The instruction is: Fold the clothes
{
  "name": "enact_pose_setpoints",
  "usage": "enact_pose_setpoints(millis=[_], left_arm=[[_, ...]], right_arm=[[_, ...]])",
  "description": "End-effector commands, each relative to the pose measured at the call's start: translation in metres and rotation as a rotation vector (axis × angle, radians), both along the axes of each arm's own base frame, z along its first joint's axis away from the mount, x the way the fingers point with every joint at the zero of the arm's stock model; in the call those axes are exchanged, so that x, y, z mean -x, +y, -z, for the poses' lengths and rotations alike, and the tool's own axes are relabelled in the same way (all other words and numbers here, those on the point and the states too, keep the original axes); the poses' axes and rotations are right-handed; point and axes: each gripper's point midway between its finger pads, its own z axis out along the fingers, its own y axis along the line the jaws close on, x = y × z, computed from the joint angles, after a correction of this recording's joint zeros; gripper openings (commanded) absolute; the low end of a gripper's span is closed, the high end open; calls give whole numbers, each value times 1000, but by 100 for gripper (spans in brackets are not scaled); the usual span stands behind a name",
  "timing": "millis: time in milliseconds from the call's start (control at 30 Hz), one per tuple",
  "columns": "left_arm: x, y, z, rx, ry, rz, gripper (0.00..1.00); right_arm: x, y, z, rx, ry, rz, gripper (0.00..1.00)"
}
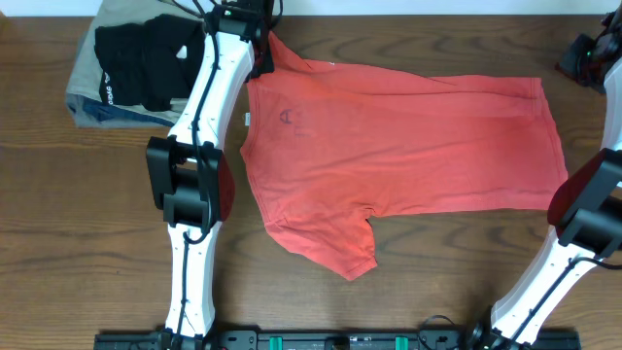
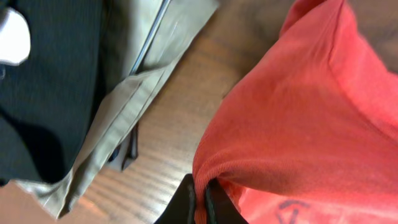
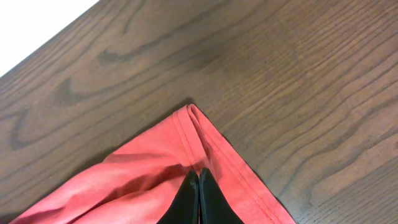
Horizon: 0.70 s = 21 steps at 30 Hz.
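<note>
The red-orange T-shirt (image 1: 408, 146) lies spread flat on the wooden table, neck to the left and hem to the right, with one sleeve (image 1: 330, 243) pointing to the front. No white lettering shows; only a small dark mark (image 1: 290, 118) near the neck. My left gripper (image 1: 264, 53) is at the shirt's far left corner, shut on a fold of its cloth (image 2: 200, 199). My right gripper (image 1: 571, 64) is at the far right, by the hem's far corner. In the right wrist view it is shut on nothing, above the shirt (image 3: 155, 180), just inside the hem corner (image 3: 198, 180).
A folded black garment (image 1: 141, 53) lies on a folded khaki garment (image 1: 92, 102) at the far left of the table, close to my left arm. Both show in the left wrist view, black (image 2: 43, 93) and khaki (image 2: 124, 99). The table's far edge (image 3: 37, 37) is near my right gripper.
</note>
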Motion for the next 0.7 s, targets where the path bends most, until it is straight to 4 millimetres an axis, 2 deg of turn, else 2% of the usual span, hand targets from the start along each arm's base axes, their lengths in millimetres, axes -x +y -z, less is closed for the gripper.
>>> enact_pose_setpoints(millis=[0, 33, 200, 433, 500, 667], left_arm=[[8, 2, -29, 18, -33, -16, 6], [11, -1, -28, 38, -15, -8, 6], [29, -12, -21, 103, 69, 17, 6], [52, -12, -20, 102, 155, 20, 6], [59, -13, -25, 99, 168, 25, 6], [72, -20, -46, 98, 160, 48, 6]], right_arm=[[0, -1, 7, 16, 20, -12, 1], [0, 0, 9, 13, 27, -13, 4], [9, 4, 16, -8, 73, -14, 31], [25, 11, 25, -49, 141, -4, 42], [26, 14, 26, -63, 146, -5, 48], [31, 18, 30, -82, 165, -7, 55]])
